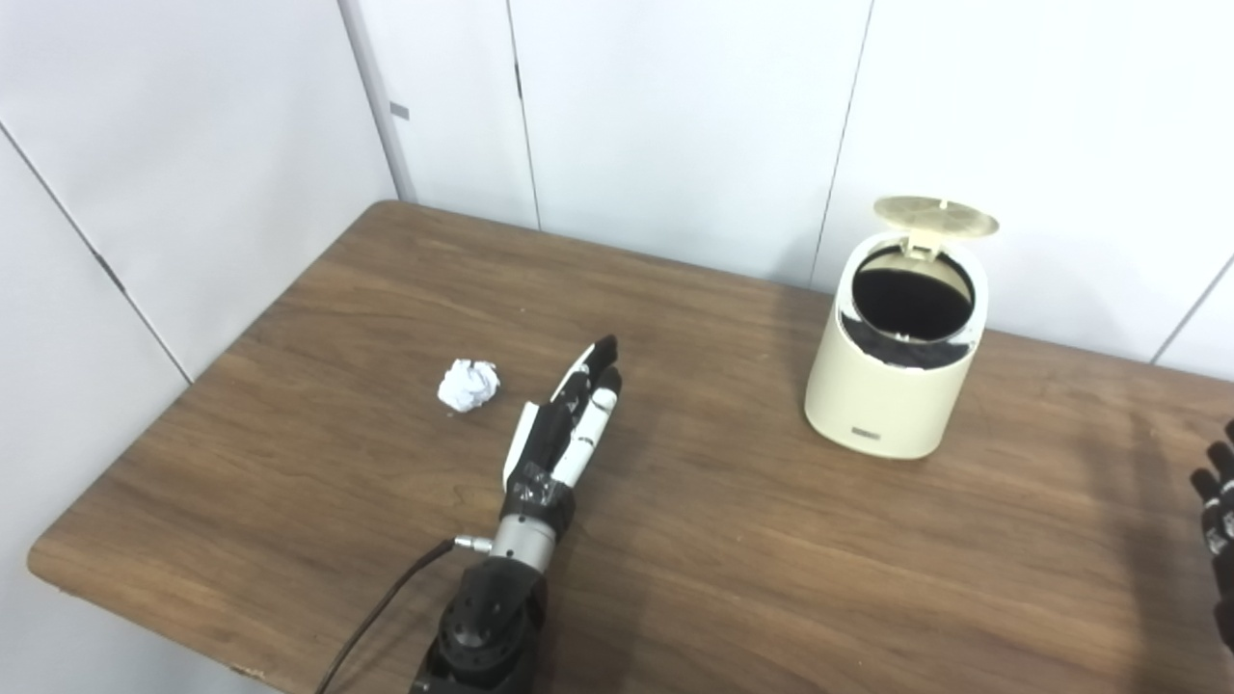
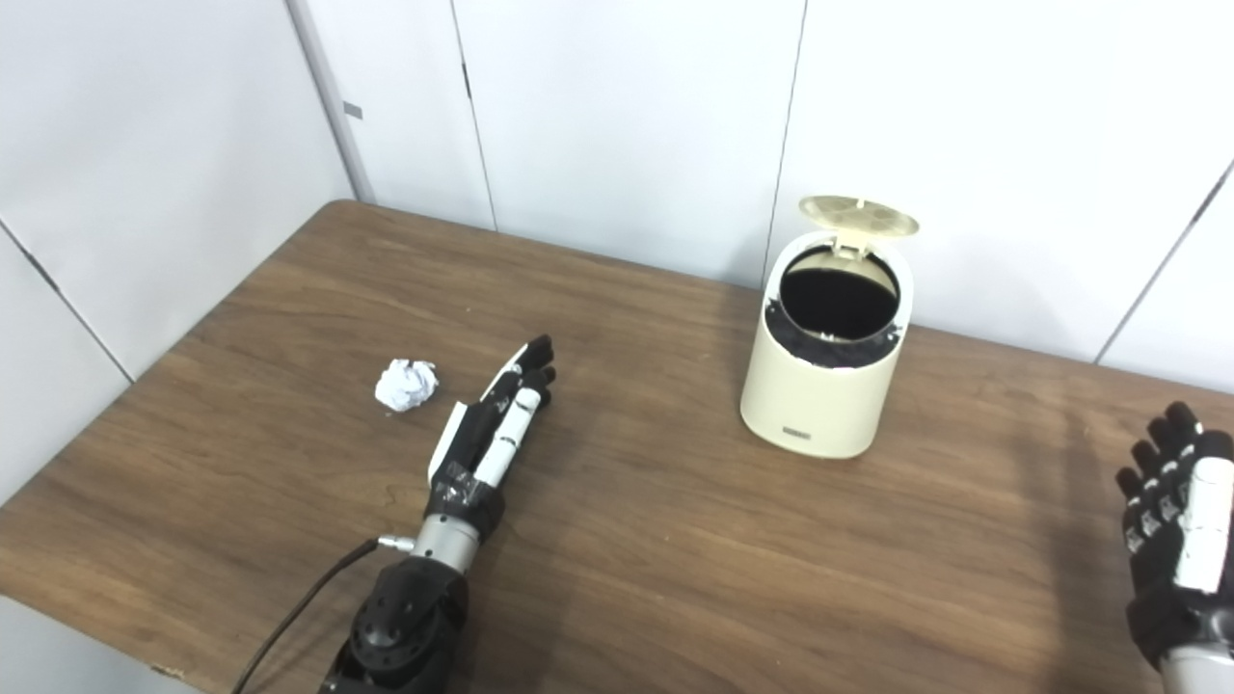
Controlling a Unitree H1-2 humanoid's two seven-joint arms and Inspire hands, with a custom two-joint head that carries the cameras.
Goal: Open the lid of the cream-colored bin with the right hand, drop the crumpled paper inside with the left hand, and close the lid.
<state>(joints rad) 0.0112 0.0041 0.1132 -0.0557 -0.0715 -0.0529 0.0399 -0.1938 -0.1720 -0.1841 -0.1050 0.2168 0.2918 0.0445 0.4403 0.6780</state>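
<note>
One step is showing done: the bin (image 2: 819,386) is standing with its lid (image 2: 858,215) up. The left hand (image 1: 564,424) is lying empty, fingers straight and together, with the crumpled paper (image 1: 469,385) just to its left, still waiting to be picked up. The right hand (image 2: 1178,520) is hanging open.

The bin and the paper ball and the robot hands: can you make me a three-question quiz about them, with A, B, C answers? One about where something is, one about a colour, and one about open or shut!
1. Where is the crumpled paper?
A. inside the bin
B. on the table, left of the left hand
C. held in the right hand

2. What colour is the bin?
A. cream
B. red
C. blue

3. How is the bin's lid?
A. shut flat
C. lying on the table
B. standing up open

Answers:
1 B: the paper lies on the wooden table, just beside the left hand and apart from it.
2 A: its body is pale cream with a dark inside.
3 B: the lid stands up behind the rim and the dark opening shows. The left hand's fingers are stretched out and hold nothing, and so is the right hand.
</note>
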